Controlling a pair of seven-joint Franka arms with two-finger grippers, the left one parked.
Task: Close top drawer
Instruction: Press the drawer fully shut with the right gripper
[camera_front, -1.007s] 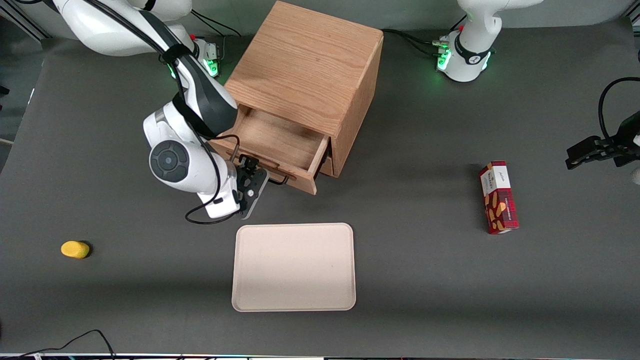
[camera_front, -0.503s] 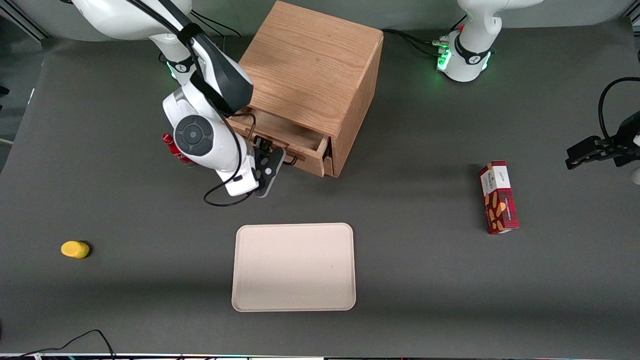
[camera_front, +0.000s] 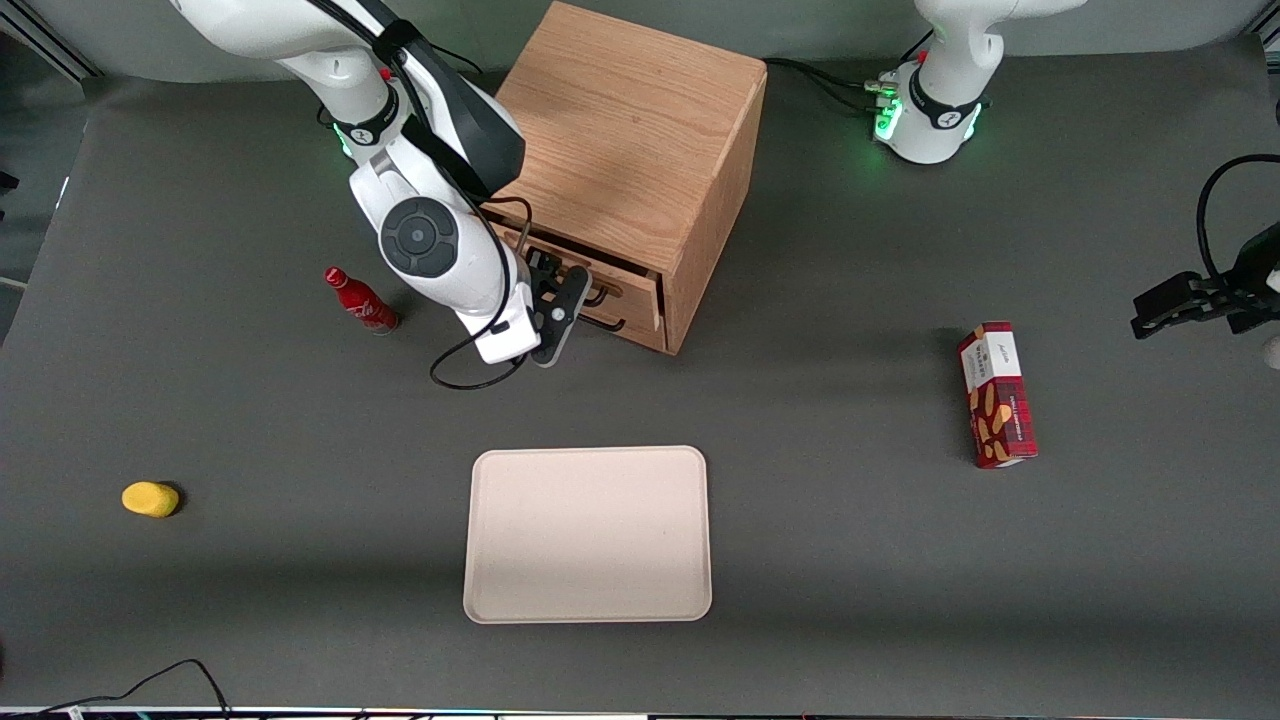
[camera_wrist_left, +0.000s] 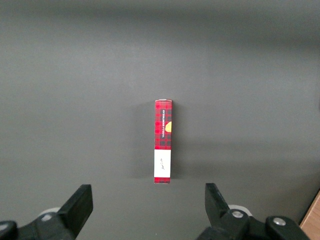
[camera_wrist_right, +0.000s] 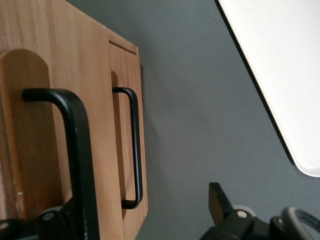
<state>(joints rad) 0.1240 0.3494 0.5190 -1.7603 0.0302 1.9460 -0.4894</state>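
Observation:
The oak cabinet (camera_front: 620, 130) stands on the dark table. Its top drawer (camera_front: 628, 284) is nearly shut, and a dark gap still shows behind its front. My right gripper (camera_front: 558, 300) is open right at the drawer's front, beside the thin black handle (camera_front: 596, 296). In the right wrist view the top drawer's front (camera_wrist_right: 30, 130) and its black handle (camera_wrist_right: 79, 150) fill the space by one finger, which the handle mostly hides. The other fingertip (camera_wrist_right: 218, 202) hangs over bare table. The lower drawer (camera_wrist_right: 127, 125) and its handle (camera_wrist_right: 135, 150) sit just below, shut.
A beige tray (camera_front: 588, 533) lies nearer the front camera than the cabinet. A small red bottle (camera_front: 360, 303) and a yellow object (camera_front: 150, 498) lie toward the working arm's end. A red plaid box (camera_front: 997, 407) lies toward the parked arm's end.
The top drawer went from wide open to nearly shut. My gripper moved with its front toward the cabinet, and the arm's shift uncovered the red bottle.

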